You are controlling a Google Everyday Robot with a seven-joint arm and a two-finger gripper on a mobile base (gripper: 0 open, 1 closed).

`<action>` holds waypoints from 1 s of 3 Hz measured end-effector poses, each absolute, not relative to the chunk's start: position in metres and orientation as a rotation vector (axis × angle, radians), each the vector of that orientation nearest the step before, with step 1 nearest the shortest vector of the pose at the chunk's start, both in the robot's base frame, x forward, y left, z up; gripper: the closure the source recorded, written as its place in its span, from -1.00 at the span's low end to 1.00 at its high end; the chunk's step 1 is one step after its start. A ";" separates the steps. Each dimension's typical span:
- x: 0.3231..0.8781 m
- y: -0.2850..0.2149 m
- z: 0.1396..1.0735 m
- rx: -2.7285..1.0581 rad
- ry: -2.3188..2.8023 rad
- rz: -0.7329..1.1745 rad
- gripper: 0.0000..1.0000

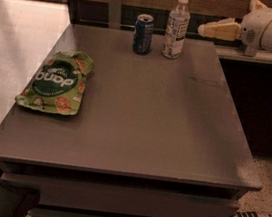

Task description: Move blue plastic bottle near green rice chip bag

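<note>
Three items noted on the flat grey counter. The small clear plastic bottle with white cap stands upright at the far edge, just right of the dark blue metal can and not touching it. The flat crinkled green chip bag lies at the left edge, well apart from both. My claw hangs right of the bottle, clear of it; it is open.

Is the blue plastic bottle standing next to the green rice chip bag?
No, the bottle stands by the can; the gripper hovers right of it.
</note>
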State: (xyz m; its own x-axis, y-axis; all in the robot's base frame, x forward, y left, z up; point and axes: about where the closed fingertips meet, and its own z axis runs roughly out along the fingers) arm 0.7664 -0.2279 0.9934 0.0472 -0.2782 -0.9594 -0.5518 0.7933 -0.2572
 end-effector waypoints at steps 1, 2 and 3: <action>0.797 -0.220 0.983 -0.670 1.514 0.284 -1.00; 0.819 -0.210 0.974 -0.664 1.493 0.325 -1.00; 0.837 -0.189 0.961 -0.669 1.476 0.397 -1.00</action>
State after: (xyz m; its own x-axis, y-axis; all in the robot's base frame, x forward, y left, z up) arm 0.8368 -0.1893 0.9615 0.0789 -0.1524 -0.9852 -0.6261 0.7615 -0.1679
